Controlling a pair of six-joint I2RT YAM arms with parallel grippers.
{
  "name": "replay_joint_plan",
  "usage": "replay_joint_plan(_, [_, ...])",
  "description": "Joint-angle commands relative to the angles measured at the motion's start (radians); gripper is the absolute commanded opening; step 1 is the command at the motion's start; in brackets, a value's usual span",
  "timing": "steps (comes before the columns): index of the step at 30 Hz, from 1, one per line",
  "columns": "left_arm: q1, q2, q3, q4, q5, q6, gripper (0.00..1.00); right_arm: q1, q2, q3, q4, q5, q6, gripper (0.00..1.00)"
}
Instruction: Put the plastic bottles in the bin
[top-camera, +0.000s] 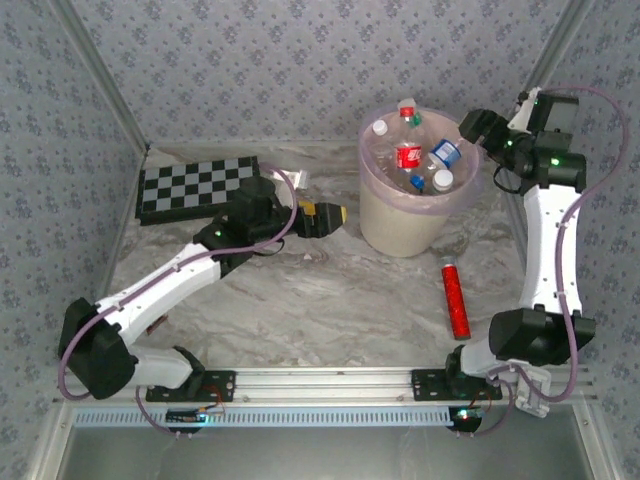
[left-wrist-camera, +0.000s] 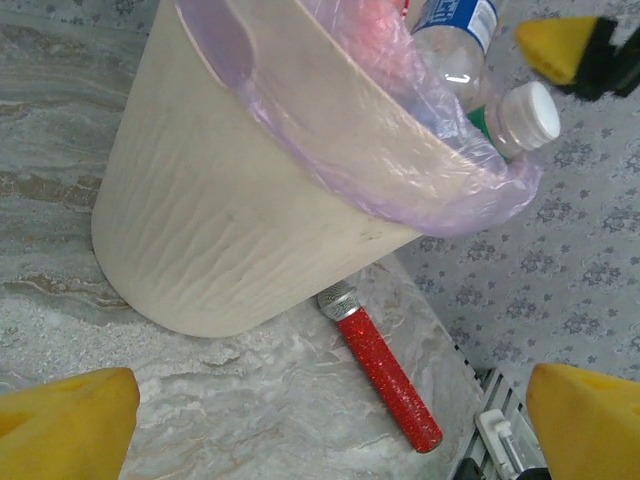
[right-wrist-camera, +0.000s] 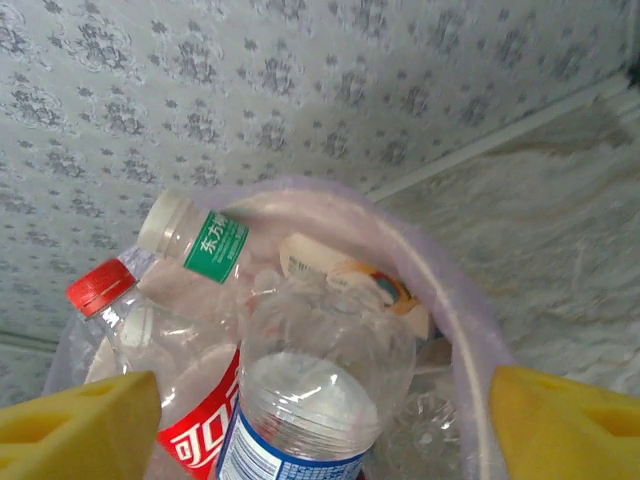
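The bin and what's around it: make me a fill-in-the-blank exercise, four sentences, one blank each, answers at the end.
1. The plastic bottles lie ___ the bin.
2. The slim cylinder lying on the table is ___ in colour.
3. The board at the far left is patterned in black and white ___.
4. The right end effector hangs above the bin with its jaws ___.
Missing words: inside; red; squares; open.

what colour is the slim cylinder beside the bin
Sparkly red, silvery end; the slim cylinder shows best in left wrist view.
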Motion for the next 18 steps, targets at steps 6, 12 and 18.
replay_joint_plan(6, [0.012,0.012,0.03,0.016,0.03,-0.012,0.99,0.077,0.117,0.073,-0.031,0.068,-0.062,0.57])
replay_joint_plan(12, [0.012,-0.014,0.008,0.006,0.016,-0.018,0.99,0.147,0.213,0.08,-0.019,0.062,-0.076,0.48])
replay_joint_plan(18, [0.012,-0.037,-0.002,-0.007,0.003,-0.014,0.99,0.153,0.194,0.099,-0.034,0.098,-0.095,0.48])
